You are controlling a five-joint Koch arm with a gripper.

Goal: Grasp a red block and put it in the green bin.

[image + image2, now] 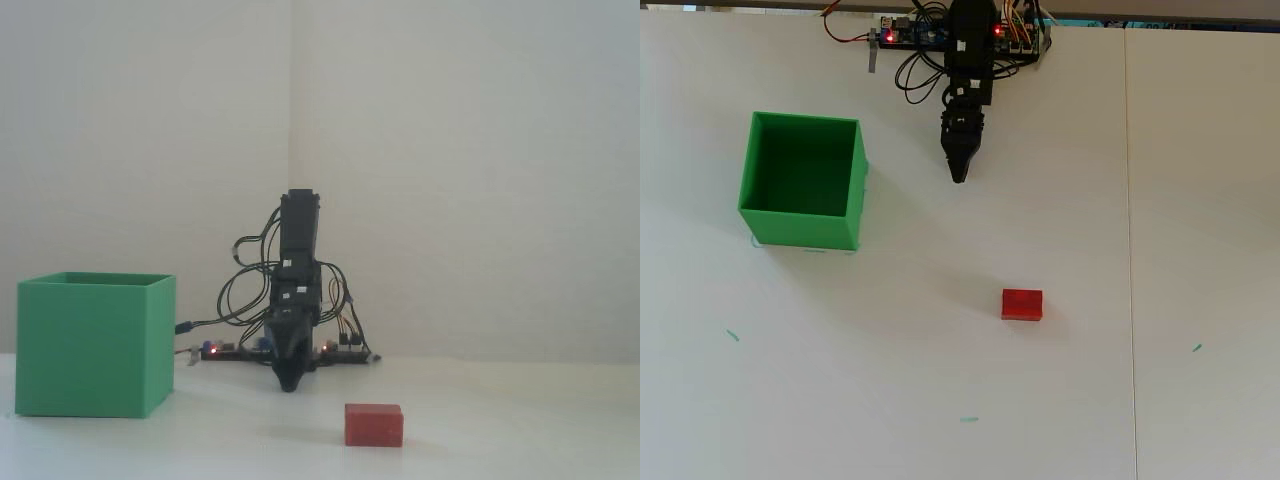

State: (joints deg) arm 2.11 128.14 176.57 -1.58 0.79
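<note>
The red block (1022, 304) lies flat on the white table, right of centre in the overhead view; in the fixed view the red block (374, 424) sits in the foreground. The green bin (801, 181) stands open-topped at the left, and its inside looks empty; in the fixed view the green bin (94, 344) is at the left edge. My gripper (959, 176) points down near the arm's base, well short of the block and right of the bin. Its jaws meet in a closed point with nothing between them. In the fixed view my gripper (289, 385) hangs just above the table.
The arm's base with controller boards and looped wires (930, 35) sits at the table's far edge. A seam (1129, 250) runs down the table on the right. Small green marks (732, 336) dot the surface near the front.
</note>
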